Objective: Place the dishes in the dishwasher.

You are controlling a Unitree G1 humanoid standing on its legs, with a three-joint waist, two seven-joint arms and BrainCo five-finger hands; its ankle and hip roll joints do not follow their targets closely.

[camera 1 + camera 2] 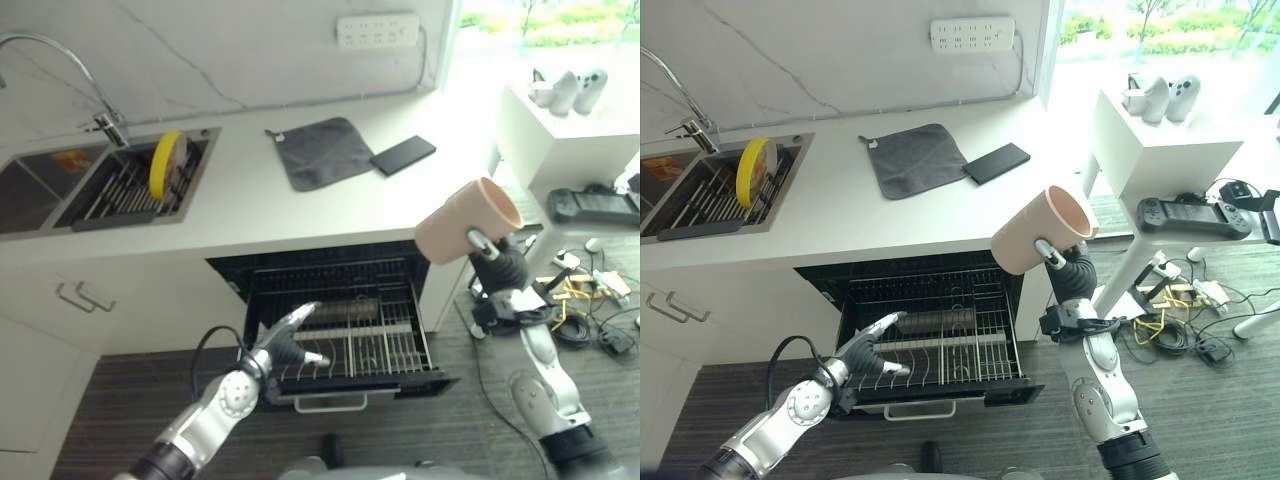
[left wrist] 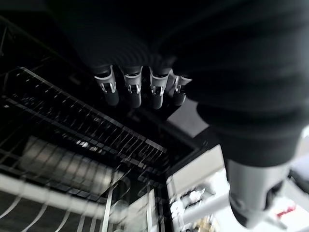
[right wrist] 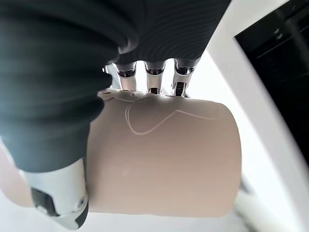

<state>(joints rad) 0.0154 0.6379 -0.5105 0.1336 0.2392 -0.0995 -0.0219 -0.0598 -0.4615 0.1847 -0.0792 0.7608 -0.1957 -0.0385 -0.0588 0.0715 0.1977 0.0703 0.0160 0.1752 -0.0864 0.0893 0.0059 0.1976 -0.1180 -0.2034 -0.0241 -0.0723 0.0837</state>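
My right hand point(image 1: 498, 262) is shut on a beige cup point(image 1: 467, 221) and holds it tilted in the air, to the right of the open dishwasher and level with the counter edge. The cup's side point(image 3: 164, 154) lies against the fingers point(image 3: 153, 79) in the right wrist view. The dishwasher's wire rack point(image 1: 345, 325) is pulled out below the counter. My left hand point(image 1: 290, 342) hovers open over the rack's front left, holding nothing. A yellow plate point(image 1: 166, 164) stands upright in the sink rack.
A grey cloth point(image 1: 320, 151) and a black phone point(image 1: 403, 155) lie on the white counter point(image 1: 250, 215). The sink point(image 1: 60, 190) and faucet point(image 1: 60, 60) are at the left. Cables and devices point(image 1: 590, 290) clutter the floor at the right, near a white side table point(image 1: 560, 130).
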